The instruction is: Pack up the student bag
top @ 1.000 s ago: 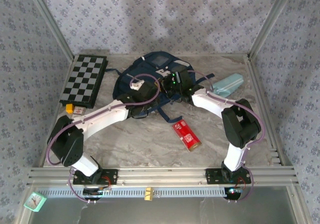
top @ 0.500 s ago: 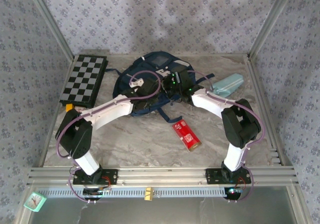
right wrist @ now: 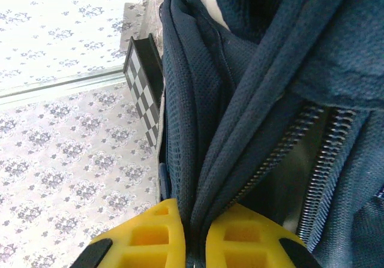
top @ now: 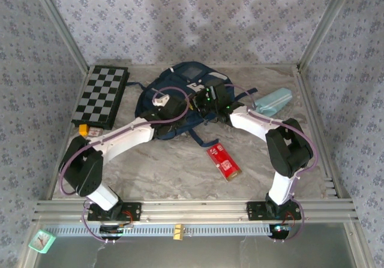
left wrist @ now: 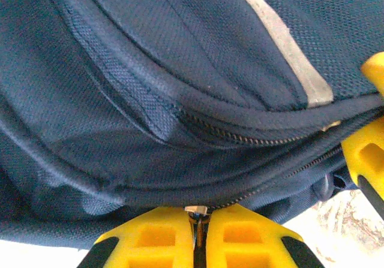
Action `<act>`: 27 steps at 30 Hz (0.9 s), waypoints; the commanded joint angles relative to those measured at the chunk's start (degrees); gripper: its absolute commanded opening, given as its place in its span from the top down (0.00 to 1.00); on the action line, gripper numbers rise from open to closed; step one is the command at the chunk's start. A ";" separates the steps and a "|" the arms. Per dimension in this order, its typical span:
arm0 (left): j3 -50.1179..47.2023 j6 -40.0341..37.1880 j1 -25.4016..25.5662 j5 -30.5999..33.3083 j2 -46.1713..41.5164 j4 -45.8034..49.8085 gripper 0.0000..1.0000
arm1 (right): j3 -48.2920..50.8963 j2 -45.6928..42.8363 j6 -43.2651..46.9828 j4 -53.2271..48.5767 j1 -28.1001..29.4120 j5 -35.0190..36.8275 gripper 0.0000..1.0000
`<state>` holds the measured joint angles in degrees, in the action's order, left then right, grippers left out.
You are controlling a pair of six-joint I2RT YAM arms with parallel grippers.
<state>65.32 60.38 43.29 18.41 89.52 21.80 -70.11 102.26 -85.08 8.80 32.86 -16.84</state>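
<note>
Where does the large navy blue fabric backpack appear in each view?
Top external: large navy blue fabric backpack at the table's far middle.
Left wrist: across the frame, zipper pull between the yellow left fingers.
Right wrist: centre and right, fabric between the right fingers.
Shared landmark: black-and-white checkered board, left of it from above, upper left in right wrist.

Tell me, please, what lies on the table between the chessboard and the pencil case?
The bag lies between the chessboard and the pencil case, as the top external view shows.
</note>
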 commanded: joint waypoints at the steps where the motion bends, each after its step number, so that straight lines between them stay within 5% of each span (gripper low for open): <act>1: -2.16 -4.54 -1.39 -0.90 -4.26 1.13 0.98 | -2.13 -2.42 1.97 2.20 -0.78 -0.54 1.00; 10: -6.31 -14.40 -5.65 -11.52 -6.80 -1.66 0.93 | -2.98 -2.44 2.37 1.26 -1.19 -0.88 1.00; 27: -9.16 -17.84 -5.68 -14.82 -5.13 -8.76 0.83 | -4.60 -1.72 3.19 -0.11 -0.09 -0.54 1.00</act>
<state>57.84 43.79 37.87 4.86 84.93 14.39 -71.53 102.19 -83.53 5.32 32.93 -18.83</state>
